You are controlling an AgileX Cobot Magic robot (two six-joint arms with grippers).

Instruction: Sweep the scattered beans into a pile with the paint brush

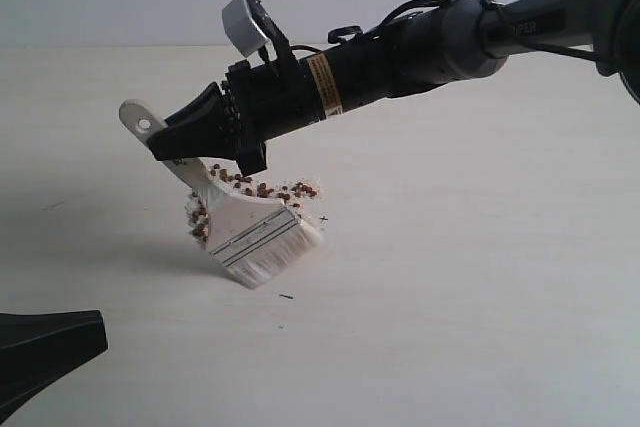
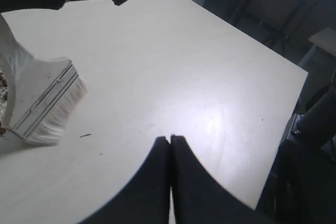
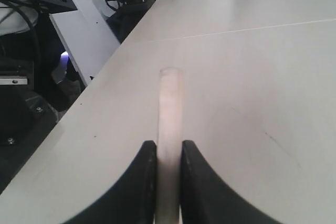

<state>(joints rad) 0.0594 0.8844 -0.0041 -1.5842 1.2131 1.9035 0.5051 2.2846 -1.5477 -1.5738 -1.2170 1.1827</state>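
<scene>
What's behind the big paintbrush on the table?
Behind the paint brush sit reddish-brown beans, bunched together on the table. The brush covers part of them, so how many more lie there can't be seen.

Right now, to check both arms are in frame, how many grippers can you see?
2. The right gripper grips the handle of the paint brush, by the beans; the left gripper, shut and empty, is at the exterior view's lower left.

Our left gripper (image 2: 169, 138) is pressed shut over the pale table (image 2: 184, 66). Taking its pointing direction as twelve, we see the paint brush (image 2: 44, 100) at ten o'clock, bristles on the surface. A dark sliver (image 2: 85, 135) lies just beside them, and the specks behind are possibly beans (image 2: 2, 85).
</scene>
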